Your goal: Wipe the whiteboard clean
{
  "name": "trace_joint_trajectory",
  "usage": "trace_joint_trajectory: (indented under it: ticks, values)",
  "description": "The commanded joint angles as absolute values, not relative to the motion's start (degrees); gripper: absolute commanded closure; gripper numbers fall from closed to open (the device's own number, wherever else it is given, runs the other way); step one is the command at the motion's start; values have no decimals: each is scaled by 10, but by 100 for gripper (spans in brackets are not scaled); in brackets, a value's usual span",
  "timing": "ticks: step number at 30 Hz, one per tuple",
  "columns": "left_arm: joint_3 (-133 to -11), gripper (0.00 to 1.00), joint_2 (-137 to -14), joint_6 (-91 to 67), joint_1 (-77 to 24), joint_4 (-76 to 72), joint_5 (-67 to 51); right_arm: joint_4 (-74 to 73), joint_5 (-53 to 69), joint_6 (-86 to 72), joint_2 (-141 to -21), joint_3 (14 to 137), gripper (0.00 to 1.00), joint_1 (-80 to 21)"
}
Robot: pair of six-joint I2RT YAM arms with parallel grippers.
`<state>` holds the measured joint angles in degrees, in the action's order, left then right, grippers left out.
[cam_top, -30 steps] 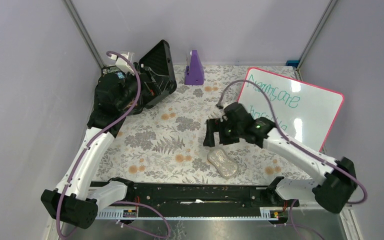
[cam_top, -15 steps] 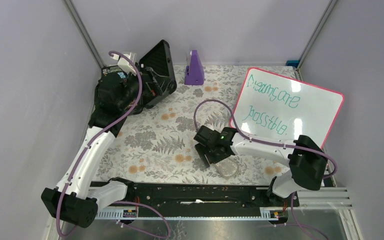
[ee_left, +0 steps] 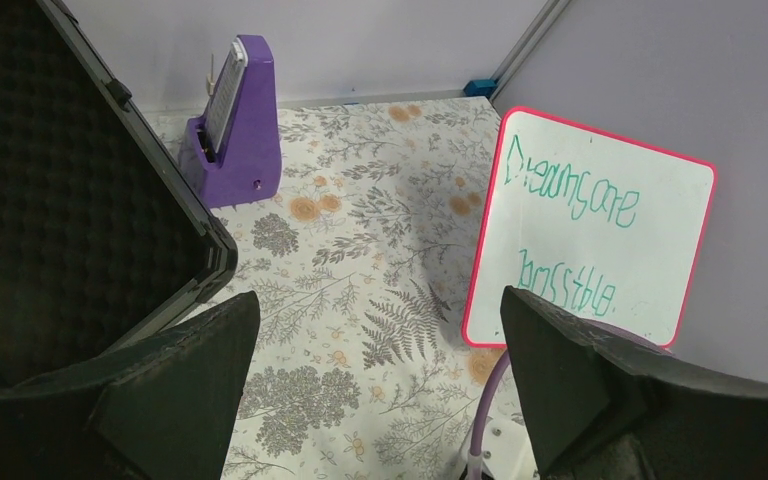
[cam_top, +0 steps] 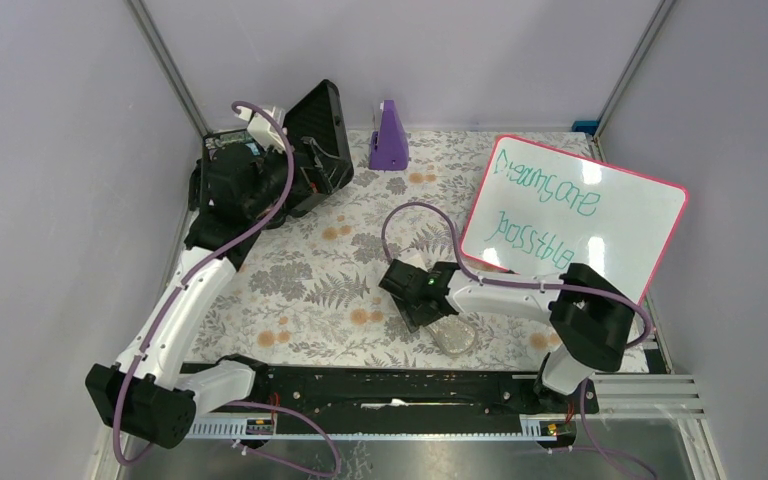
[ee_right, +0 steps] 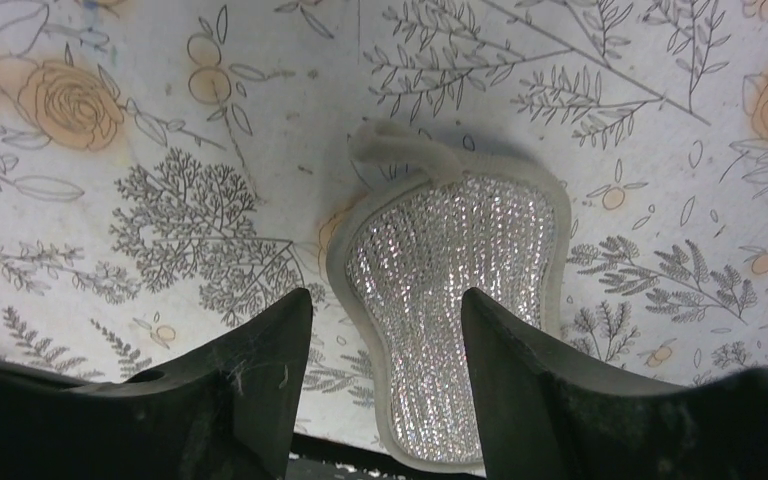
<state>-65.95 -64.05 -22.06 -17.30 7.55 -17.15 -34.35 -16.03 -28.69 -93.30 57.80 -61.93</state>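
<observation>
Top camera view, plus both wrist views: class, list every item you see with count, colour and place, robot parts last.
whiteboard: one, white, pink-red frame, green writing, standing at right
sponge: one, grey, sparkly, near edge, right of centre
metronome-shaped object: one, purple, far middle
case: one, black, foam-lined, far left
tablecloth: one, floral, covering the table
left gripper: one, black, open, beside case
right gripper: one, black, open, astride sponge

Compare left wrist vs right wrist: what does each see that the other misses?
Left wrist only: the whiteboard with green writing, a purple object, a foam-lined black case, and the left pincer wide open. Right wrist only: the sponge lying inside the open right pincer. Both: the floral cloth.
</observation>
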Motion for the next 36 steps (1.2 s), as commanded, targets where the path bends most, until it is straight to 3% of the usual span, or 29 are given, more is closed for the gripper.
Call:
trace_joint_trajectory:
  ticks: [1,11,27,36]
  values:
    - [-677,1,-642,-212,-178,60,-171,-299,-225,-284,-945,572,37,-625]
    - [-678,1,-642,-212,-180,62,-172,-277,-228,-293,-1000,555,39,-625]
    - [-679,1,-657,-213,-181,63,-176,-270,-281,-316,-898,535,90,-625]
    - [-681,1,-667,-203,-181,73,-167,-322,-332,-335,-838,554,100,-611]
